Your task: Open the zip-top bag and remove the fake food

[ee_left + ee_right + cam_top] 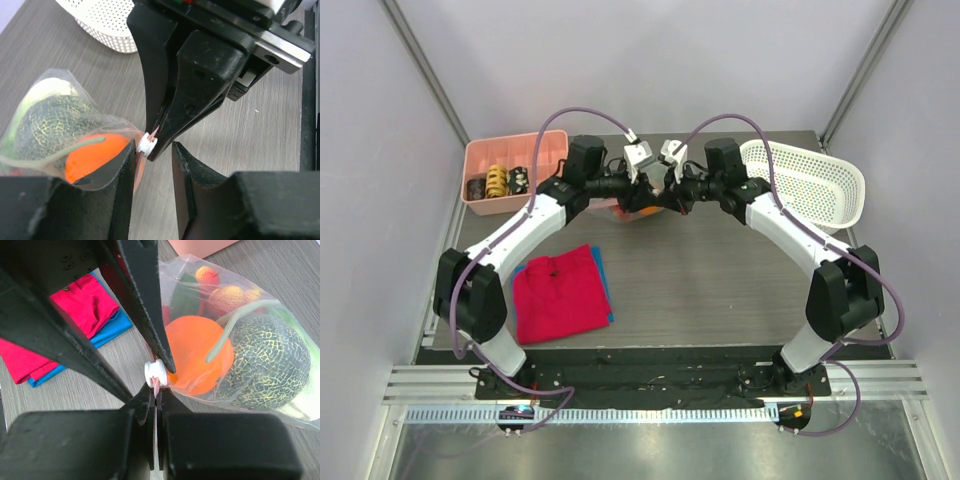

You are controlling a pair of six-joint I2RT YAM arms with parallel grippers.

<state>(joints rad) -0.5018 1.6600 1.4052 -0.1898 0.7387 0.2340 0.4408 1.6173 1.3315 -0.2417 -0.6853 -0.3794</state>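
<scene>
as right gripper (156,392) clamps the clear crinkly plastic zip-top bag (260,305) steady, left gripper (153,152) straddles its white slider (155,372), jaws apart, apparently to pull.

Zip-top bag (250,315) containing fake food (197,355) lies rear centre of table (720,280). Tray (480,152) rear left, basket (820,190) rear right, folded cloths (560,295) front left.

I see bright, even overhead light, soft shadows; glare streaks the zip-top bag (235,345) at two o'clock.
</scene>
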